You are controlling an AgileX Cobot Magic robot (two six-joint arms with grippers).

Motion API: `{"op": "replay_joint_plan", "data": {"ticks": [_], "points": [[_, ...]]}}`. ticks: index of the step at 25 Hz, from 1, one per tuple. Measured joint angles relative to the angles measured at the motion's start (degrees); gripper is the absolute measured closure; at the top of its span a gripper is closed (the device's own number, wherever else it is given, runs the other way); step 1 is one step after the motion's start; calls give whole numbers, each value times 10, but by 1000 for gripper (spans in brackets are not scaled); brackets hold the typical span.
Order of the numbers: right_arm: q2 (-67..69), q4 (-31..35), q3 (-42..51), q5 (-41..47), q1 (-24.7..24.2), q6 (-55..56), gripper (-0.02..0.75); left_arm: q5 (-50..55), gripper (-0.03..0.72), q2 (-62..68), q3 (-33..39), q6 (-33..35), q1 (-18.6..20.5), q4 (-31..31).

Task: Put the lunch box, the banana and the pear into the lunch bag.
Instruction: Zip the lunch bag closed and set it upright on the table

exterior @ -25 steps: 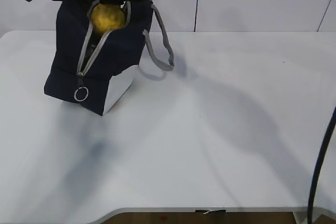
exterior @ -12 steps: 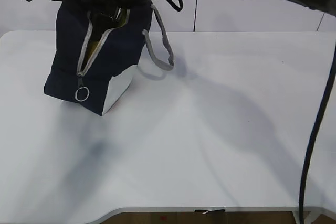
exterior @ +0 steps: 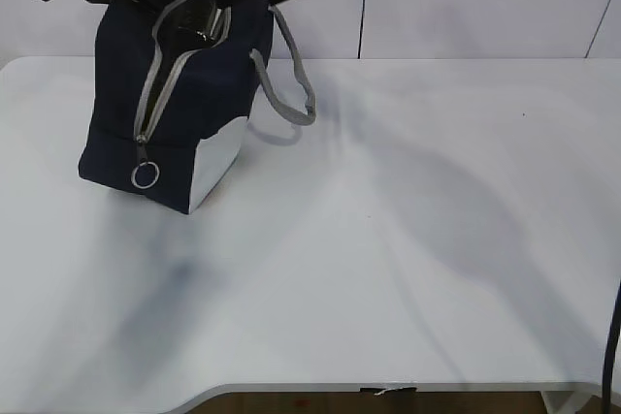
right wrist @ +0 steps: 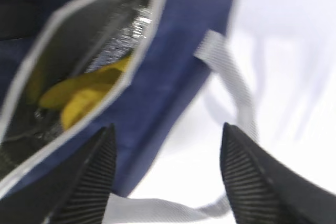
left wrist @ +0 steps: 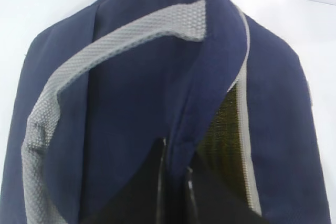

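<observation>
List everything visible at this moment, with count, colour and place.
lunch bag: one, navy with white end panel, back left of table, unzipped.
zipper ring pull: one, grey, low on the bag's front.
strap handle: one showing here, grey, hanging on the bag's right side.
yellow fruit: inside the bag; banana or pear cannot be told.
table: one, white.
left gripper: shut on the bag's edge.
right gripper: open, empty, above the bag.

Lunch bag [exterior: 194,94]: matt navy cloth, shiny foil lining.
</observation>
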Motion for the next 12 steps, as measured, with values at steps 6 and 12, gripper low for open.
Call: {"op": "replay_joint_plan", "data": {"ticks": [6, 12], "points": [[0, -14, -2, 75, -37, 115, 265, 0, 686, 0, 0, 0, 0, 0], [3, 58, -5, 80, -68, 157, 330, -1, 686, 0, 0, 0, 0, 1]]}}
